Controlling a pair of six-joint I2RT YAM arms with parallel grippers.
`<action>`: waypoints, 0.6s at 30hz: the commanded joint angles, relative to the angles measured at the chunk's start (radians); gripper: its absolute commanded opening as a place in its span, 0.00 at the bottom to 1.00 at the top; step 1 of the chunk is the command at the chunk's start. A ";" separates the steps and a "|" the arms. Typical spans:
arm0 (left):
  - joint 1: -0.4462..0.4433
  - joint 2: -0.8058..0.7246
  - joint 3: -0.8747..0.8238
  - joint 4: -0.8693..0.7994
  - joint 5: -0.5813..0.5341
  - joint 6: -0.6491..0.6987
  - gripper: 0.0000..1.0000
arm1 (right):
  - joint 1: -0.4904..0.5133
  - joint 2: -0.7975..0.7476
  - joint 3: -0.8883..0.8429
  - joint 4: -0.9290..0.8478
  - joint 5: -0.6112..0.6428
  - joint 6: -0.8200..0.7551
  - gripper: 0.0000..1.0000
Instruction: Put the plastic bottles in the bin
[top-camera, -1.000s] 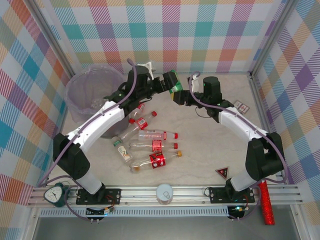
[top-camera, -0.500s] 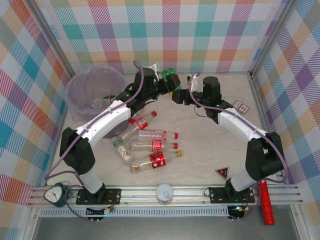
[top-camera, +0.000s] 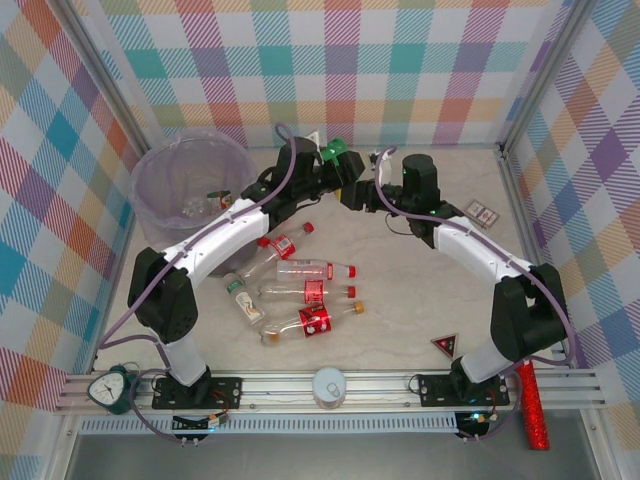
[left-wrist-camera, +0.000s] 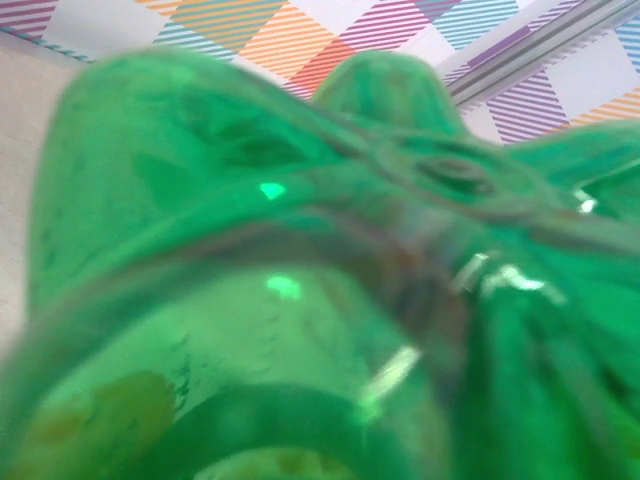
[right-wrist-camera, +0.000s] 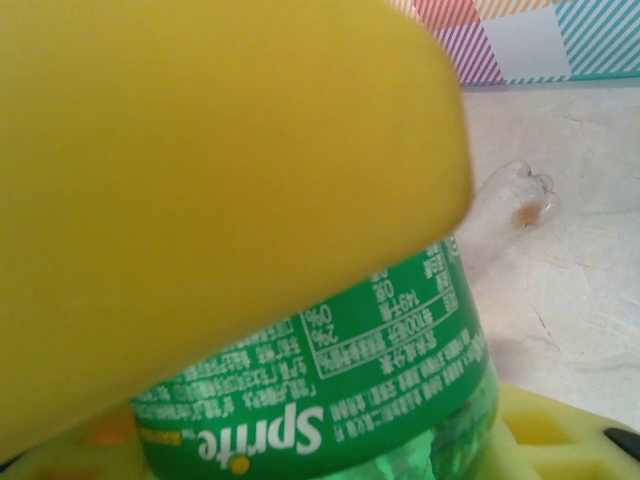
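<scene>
A green Sprite bottle (top-camera: 335, 153) hangs in the air at the back middle, between both arms. My left gripper (top-camera: 333, 166) is closing on one end of it; in the left wrist view the green bottle (left-wrist-camera: 300, 300) sits so close that my fingers are hidden. My right gripper (top-camera: 360, 190) is shut on the other end, with its yellow pads (right-wrist-camera: 200, 150) pressed against the label (right-wrist-camera: 380, 380). Several clear plastic bottles (top-camera: 305, 292) with red labels lie on the table in front of the left arm. The pale-purple bin (top-camera: 150, 175) stands at the back left with a few items inside.
A red glittery stick (top-camera: 535, 405) lies by the right base. A red triangle (top-camera: 445, 345), a small card (top-camera: 483, 211), a white round lid (top-camera: 328, 385) and a small clock (top-camera: 110, 388) also sit around the edges. Checked walls enclose three sides.
My left gripper moved right to the green bottle held by the right gripper and is starting to close on it. The right arm barely moved.
</scene>
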 joint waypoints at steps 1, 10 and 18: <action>-0.008 -0.007 0.029 0.027 0.013 0.013 0.66 | 0.004 -0.010 0.011 0.010 -0.005 -0.028 0.52; -0.002 0.011 0.067 -0.002 0.020 0.027 0.47 | 0.004 -0.010 0.036 -0.067 0.006 -0.073 0.61; 0.019 -0.012 0.075 -0.032 -0.007 0.047 0.38 | 0.004 -0.045 0.063 -0.214 0.044 -0.187 0.91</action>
